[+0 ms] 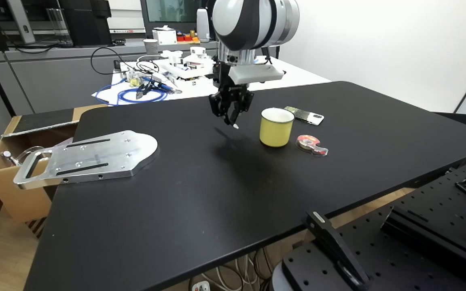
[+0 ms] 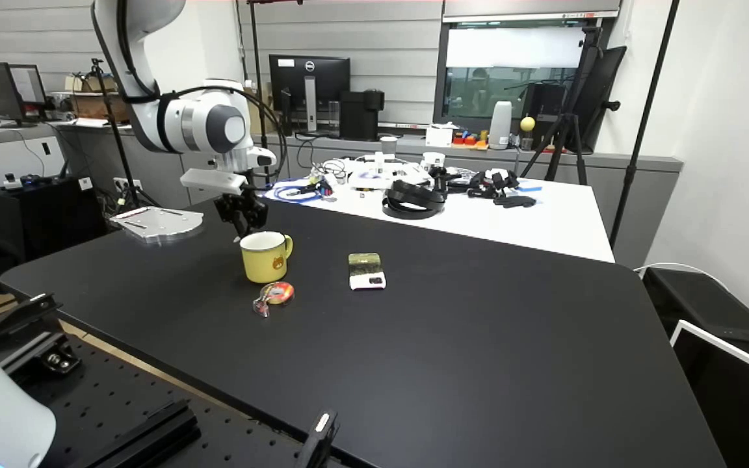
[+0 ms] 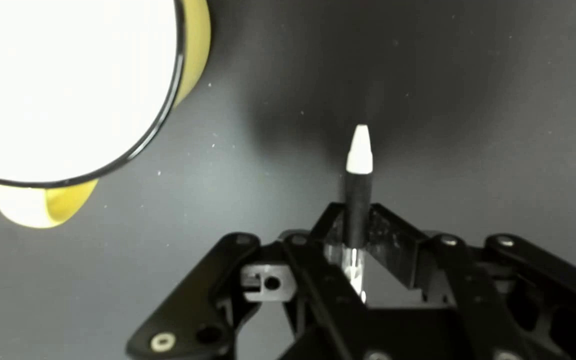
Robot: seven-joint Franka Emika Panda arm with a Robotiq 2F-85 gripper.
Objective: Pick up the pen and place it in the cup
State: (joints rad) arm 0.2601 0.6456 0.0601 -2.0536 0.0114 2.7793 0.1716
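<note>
Thin dark pen [image 3: 358, 197] with white tip, pinched in black two-fingered pincer [image 3: 357, 225], jaws snug against its sides; held above smooth black desk [image 1: 176, 226], just left of upright yellow cylindrical cup [image 1: 274, 131] in an exterior view.

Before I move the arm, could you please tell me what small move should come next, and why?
I would probably raise the end effector slightly, since it holds the slim white-tipped dark pen beside, not over, the yellow cylindrical cup, and in an exterior view the white tip seems lower than the cup's rim.
</note>
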